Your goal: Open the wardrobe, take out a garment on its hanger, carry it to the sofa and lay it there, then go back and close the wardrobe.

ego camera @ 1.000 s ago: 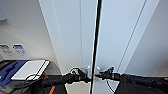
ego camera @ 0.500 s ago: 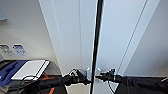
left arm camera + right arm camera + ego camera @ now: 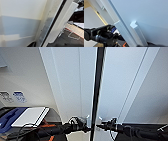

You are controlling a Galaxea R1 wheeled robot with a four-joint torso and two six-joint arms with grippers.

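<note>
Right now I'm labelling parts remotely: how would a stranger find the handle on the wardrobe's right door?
Start at the tall white wardrobe and follow the dark gap between its two doors downward. Just right of the gap, the small pale vertical handle juts out beside the right gripper; its twin sits left of the gap.

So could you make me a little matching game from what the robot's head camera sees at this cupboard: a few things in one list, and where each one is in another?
Things:
1. wardrobe doors
2. left gripper
3. right gripper
4. white flat box

Places or states:
A. lying low at the left, beside the wardrobe
B. at the handle of the right-hand door
C. parted by a narrow dark gap down the middle
D. at the handle of the left-hand door

Pairs: 1-C, 2-D, 3-B, 4-A
</note>
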